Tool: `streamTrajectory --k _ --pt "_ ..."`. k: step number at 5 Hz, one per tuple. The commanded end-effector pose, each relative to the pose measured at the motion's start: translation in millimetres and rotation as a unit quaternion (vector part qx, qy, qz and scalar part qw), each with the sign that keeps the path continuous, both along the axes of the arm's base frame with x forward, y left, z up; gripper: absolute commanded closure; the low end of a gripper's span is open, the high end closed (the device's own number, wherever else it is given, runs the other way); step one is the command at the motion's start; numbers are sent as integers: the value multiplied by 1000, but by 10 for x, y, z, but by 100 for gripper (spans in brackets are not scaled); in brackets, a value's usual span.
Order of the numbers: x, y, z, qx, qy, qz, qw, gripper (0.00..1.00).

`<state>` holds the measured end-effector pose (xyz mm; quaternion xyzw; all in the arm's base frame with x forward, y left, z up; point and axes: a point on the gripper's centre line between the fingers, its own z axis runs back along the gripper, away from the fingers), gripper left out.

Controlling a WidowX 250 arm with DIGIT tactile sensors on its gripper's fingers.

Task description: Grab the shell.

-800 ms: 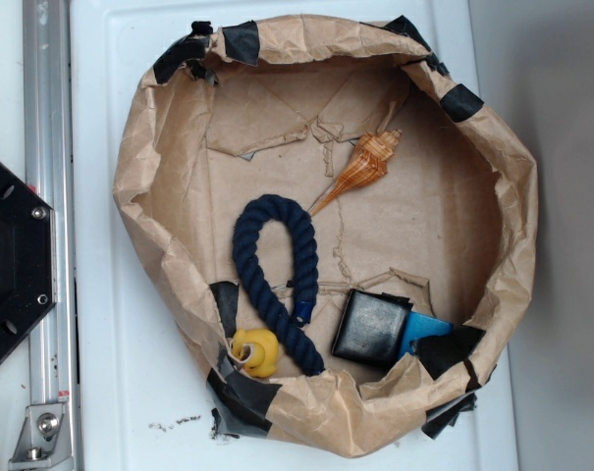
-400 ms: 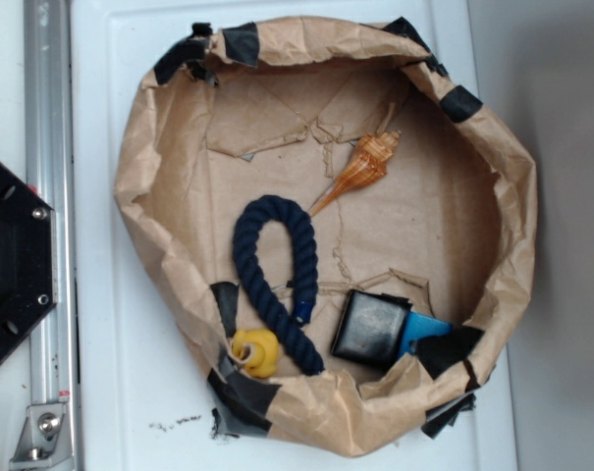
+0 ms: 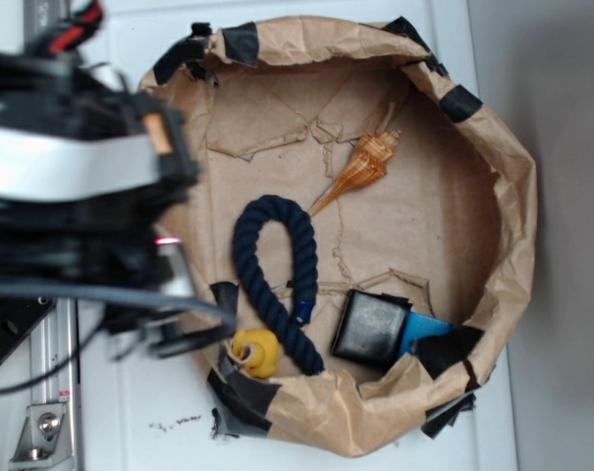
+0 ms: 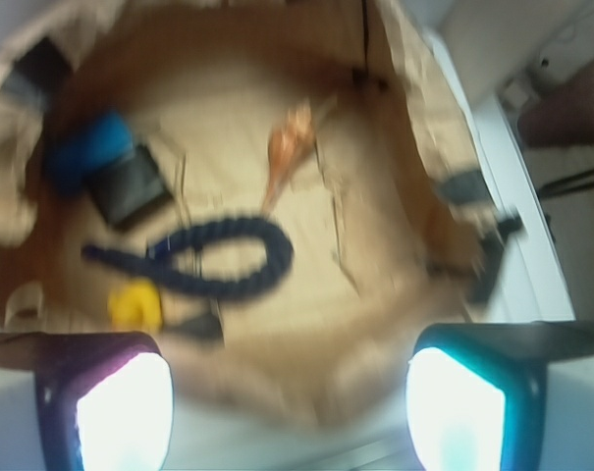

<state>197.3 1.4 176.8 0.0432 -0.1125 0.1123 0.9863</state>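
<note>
My gripper (image 4: 289, 392) stood wide open with nothing between its fingers, the two lit fingertips (image 4: 123, 410) showing at the bottom corners of the wrist view, well apart. My arm (image 3: 76, 196) filled the 9 o'clock side of the exterior view, blurred, over the rim of the brown paper bowl (image 3: 517, 211). The shell (image 3: 363, 169) lay on the bowl's floor toward 1 o'clock from the centre, its thin tail pointing toward 7 o'clock, untouched and well clear of me. The navy rope loop (image 3: 274, 278) lay near the centre, just beyond the tip of the shell's tail. The yellow duck (image 3: 254, 351) sat at 7 o'clock against the rope's end, and a black-and-blue block (image 3: 377, 329) rested at 5 o'clock by the wall.
</note>
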Motion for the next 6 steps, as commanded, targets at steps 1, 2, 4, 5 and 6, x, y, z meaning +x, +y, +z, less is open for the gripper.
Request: streamTrajectory --k 1,2,4,5,6 --pt "609 437 -539 -44 -4 45 998 0" --pt "799 563 -839 -47 20 25 998 0" --pt "1156 497 -1129 -57 44 11 997 0" --pt "1331 434 -1217 -83 55 6 995 0" --pt "1272 375 -1442 -83 94 -10 992 100"
